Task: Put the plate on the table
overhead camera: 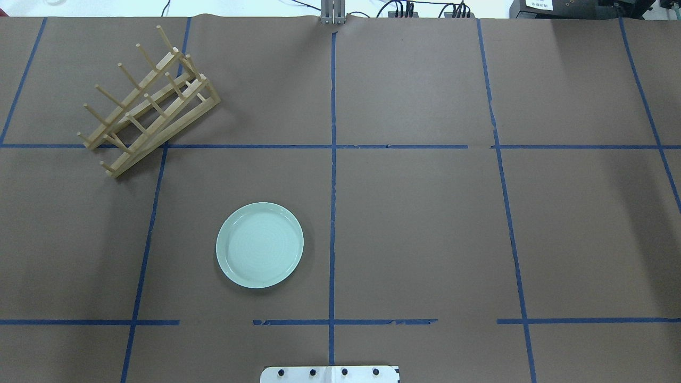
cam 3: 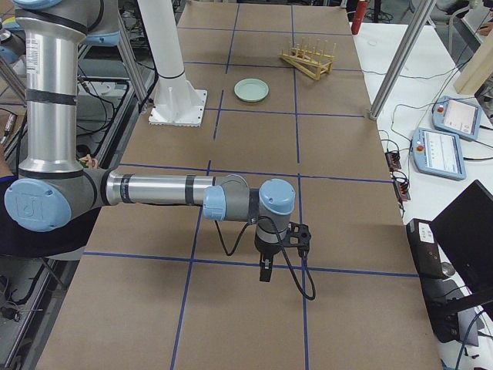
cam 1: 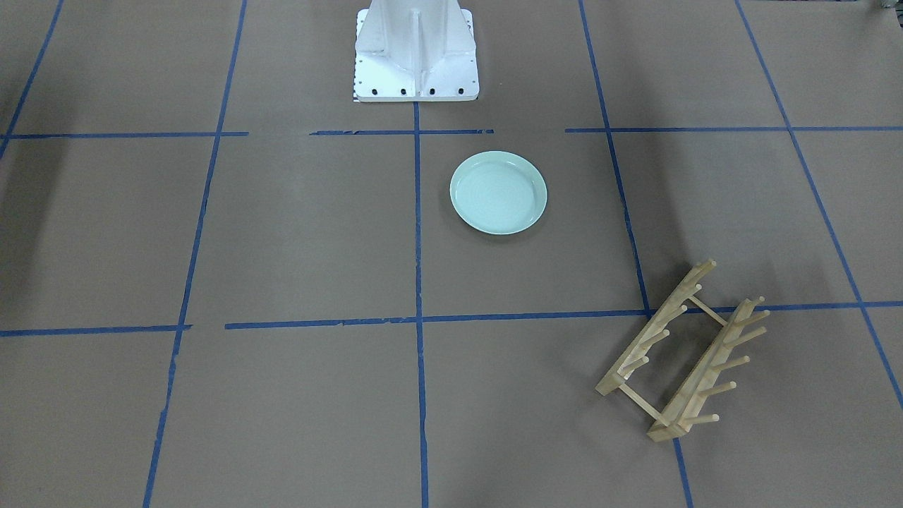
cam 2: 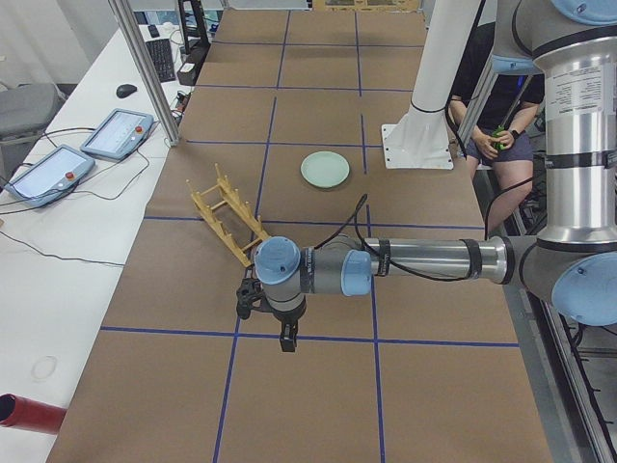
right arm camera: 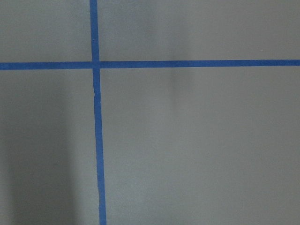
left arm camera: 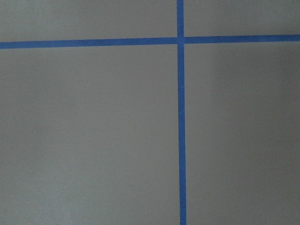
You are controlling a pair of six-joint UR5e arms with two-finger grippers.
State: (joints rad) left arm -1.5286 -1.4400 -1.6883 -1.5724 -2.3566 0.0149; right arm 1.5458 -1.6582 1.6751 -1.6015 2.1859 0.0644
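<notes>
Plate rests well apart from left gripper and right gripper.

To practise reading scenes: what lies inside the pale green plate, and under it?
The round pale mint-green plate is empty, flat on the brown-paper table; paper beneath is covered.

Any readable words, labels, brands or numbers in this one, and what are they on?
None can be read outright.
White label on the black box beyond the far edge of the table: too small.
Printed sticker on the left arm's upright tube: blurred.
Logo on the right arm's blue joint cap: unclear.
Plate, wooden rack: no markings.
</notes>
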